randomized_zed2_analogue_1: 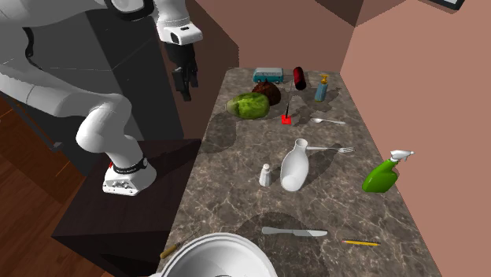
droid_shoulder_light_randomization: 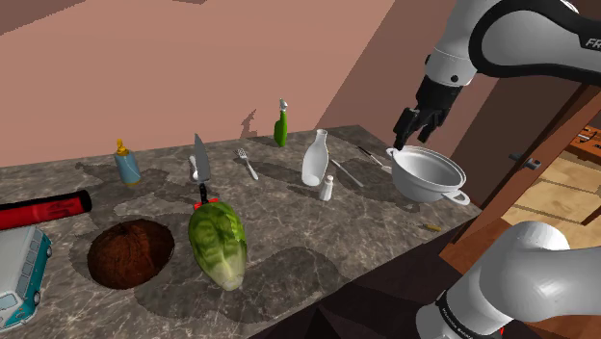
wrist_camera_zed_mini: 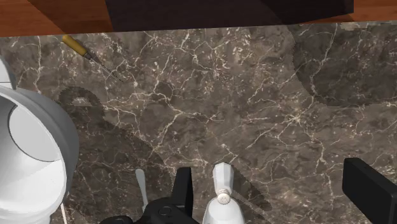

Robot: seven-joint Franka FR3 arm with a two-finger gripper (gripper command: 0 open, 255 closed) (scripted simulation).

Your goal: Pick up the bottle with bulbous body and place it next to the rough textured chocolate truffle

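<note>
— What do we lose at the edges or behind other things?
— In the shoulder view, the frame's left edge cuts off the blue-and-white van (droid_shoulder_light_randomization: pixel 21 274) and the red can (droid_shoulder_light_randomization: pixel 43 208). In the second exterior view, the bottom edge cuts off the white pot (randomized_zed2_analogue_1: pixel 214 238). There the truffle (randomized_zed2_analogue_1: pixel 269 92) sits partly behind the lettuce (randomized_zed2_analogue_1: pixel 249 105), so we get only part of its rough brown surface.
— Any writing we can read?
— Only "FR" on the arm (droid_shoulder_light_randomization: pixel 520 39), cut off at the shoulder view's right edge. The can's dark marks are too small for us to read.
— And the bottle?
— The white bottle (droid_shoulder_light_randomization: pixel 315 160) stands upright on the worktop (droid_shoulder_light_randomization: pixel 385 220), long axis vertical, narrow neck up, bulbous body below. A small white shaker (droid_shoulder_light_randomization: pixel 326 188) stands just beside it. We find it well apart from the truffle, with the lettuce lying roughly between them.
— The pincer?
— In the shoulder view the pincer (droid_shoulder_light_randomization: pixel 402 141) appears just above the pot's rim, away from the bottle. In the wrist view we see its black fingers (wrist_camera_zed_mini: pixel 184 188) standing wide apart, clasping nothing. The shaker shows near one of them, untouched.
</note>
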